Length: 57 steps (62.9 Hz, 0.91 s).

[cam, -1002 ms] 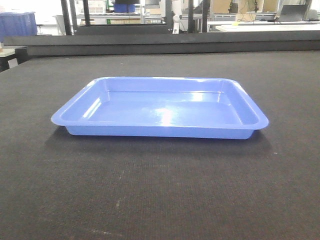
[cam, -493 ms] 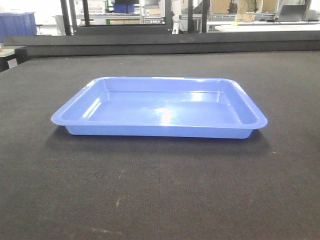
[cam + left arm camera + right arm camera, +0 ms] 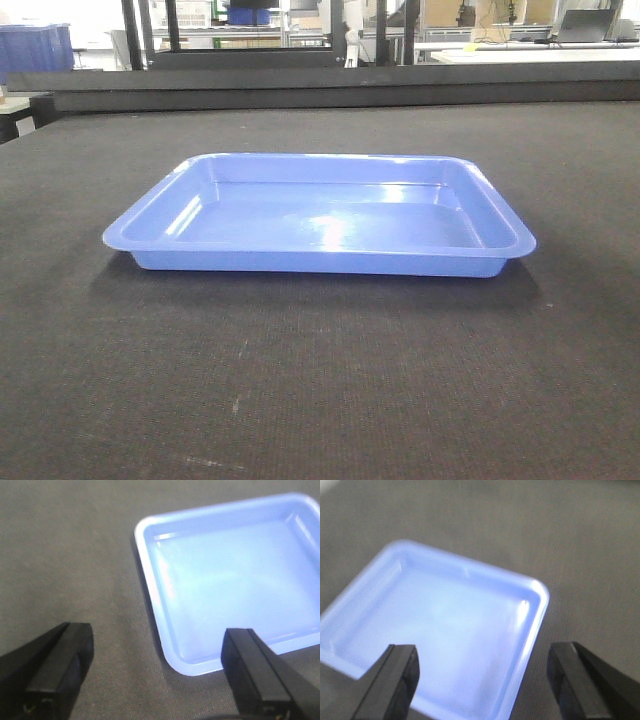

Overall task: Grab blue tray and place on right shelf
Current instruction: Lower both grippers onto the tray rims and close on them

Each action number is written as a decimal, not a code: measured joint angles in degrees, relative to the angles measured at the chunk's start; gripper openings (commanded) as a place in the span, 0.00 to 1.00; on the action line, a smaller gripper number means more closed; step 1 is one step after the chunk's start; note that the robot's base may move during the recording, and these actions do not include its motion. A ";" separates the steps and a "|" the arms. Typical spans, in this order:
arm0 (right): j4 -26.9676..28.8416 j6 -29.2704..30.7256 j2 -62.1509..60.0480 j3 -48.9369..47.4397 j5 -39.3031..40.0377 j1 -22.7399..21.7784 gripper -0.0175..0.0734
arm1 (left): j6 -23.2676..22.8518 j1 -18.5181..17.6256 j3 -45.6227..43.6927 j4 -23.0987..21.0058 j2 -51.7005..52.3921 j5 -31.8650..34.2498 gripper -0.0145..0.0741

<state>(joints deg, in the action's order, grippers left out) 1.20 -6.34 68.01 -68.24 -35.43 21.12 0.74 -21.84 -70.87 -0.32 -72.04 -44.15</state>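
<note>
Glossy periwinkle-blue plastic tray (image 3: pixel 320 215) sits flat on the dark tabletop (image 3: pixel 320 390); left gripper (image 3: pixel 157 647) and right gripper (image 3: pixel 482 660) both gape wide open above it.

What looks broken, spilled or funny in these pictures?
Nothing stands out. The blue tray lies flat and empty on the dark table, with no cracks or spills showing. The left hand and right hand are both open, gripping nothing.
</note>
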 measured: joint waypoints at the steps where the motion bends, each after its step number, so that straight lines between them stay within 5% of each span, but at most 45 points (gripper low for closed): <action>1: 0.00 -0.17 1.11 -0.94 -1.13 0.00 0.88 | 0.00 0.00 -1.16 0.00 -1.26 -0.92 0.66; 20: 0.00 -8.73 19.07 -12.65 -13.97 -4.23 0.88 | -3.21 0.00 -22.55 0.00 -26.38 -16.50 0.66; 57: -0.20 -9.92 37.44 -12.92 -9.19 -6.84 0.88 | -7.39 0.00 -27.57 0.32 -43.28 -14.53 0.65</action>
<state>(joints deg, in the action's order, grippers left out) 1.01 -16.26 105.45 -81.16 -44.62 14.28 -6.65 -21.84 -98.45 0.00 -115.32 -58.67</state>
